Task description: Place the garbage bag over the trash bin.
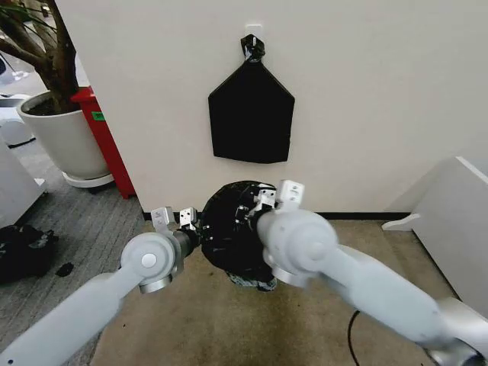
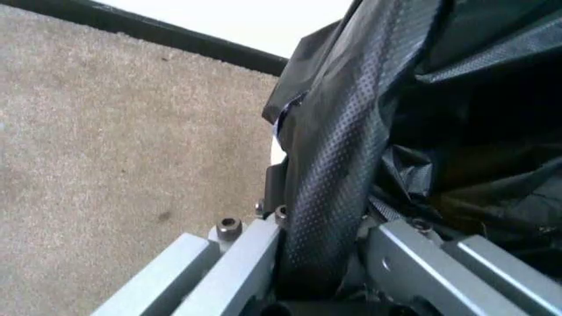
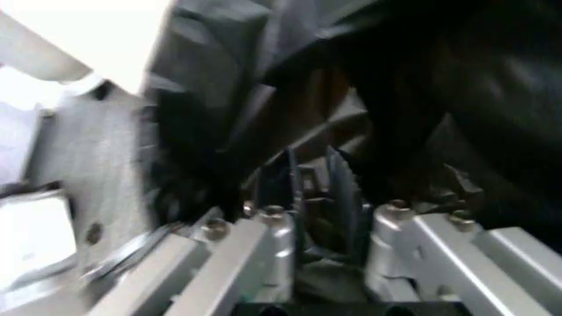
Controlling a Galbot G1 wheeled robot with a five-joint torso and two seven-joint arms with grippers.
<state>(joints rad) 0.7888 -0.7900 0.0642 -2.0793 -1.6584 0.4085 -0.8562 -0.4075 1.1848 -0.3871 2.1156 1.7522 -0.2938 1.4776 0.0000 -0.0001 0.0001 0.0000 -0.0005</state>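
Beige carpet floor [image 1: 191, 320] against a white wall. Item: thin, crinkly black plastic garbage bag [image 1: 229, 229], draped over the bin on the floor, between both arms. Left tool [image 2: 320, 263]: clenched on a fold of film at the bag's left side. Right tool [image 3: 320, 217]: at the right side, grip cannot be told. Step: stretching bag over rim; next move likely calls for pulling film down evenly.

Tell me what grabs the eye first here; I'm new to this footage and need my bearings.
The crinkly black garbage bag bulges on the carpet by the wall, pinched by the left gripper, with the right gripper over it. Above it, a flat black bundle hangs on the wall. A large white plant pot stands far left.
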